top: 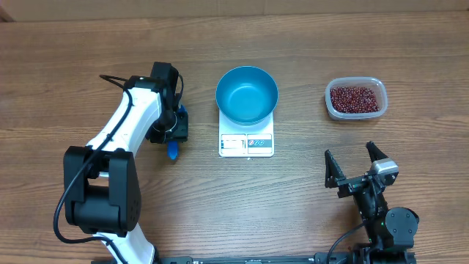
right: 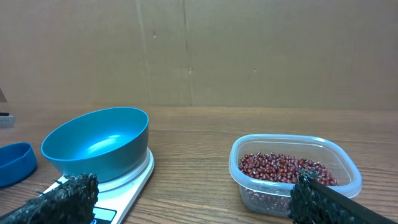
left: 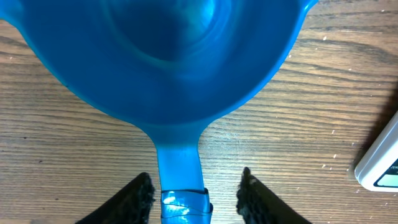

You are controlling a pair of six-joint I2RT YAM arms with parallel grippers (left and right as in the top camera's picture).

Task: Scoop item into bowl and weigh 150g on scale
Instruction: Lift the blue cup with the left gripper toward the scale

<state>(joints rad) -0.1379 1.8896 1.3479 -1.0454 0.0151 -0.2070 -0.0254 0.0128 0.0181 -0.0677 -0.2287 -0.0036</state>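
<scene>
We read directions on the overhead view, with 12 o'clock at the far edge of the table [top: 410, 44].

1. Nearest the base, at 4 o'clock from the scale [top: 246, 141], the right gripper [top: 350, 155] hangs over bare wood. Its jaws are spread wide with nothing between them: released.

2. At 9 o'clock from the scale, the left gripper [left: 195, 180] points down over a small blue scoop [left: 168, 56]. The fingers [left: 134, 199] stand either side of the scoop handle [left: 179, 168]. Wood shows between the handle and the finger on its right, so we read this gripper as unclenched, straddling the handle without clamping it. The scoop rests on the table.

3. The scale lies flat near the table's centre, with its display edge at 6 o'clock.

4. The bowl [top: 247, 94] stands upright on the scale and overhangs the platform toward 12 o'clock.

5. The beans [top: 355, 97] lie heaped in a clear plastic tub [top: 330, 106] at 3 o'clock from the bowl, well apart from it.
</scene>
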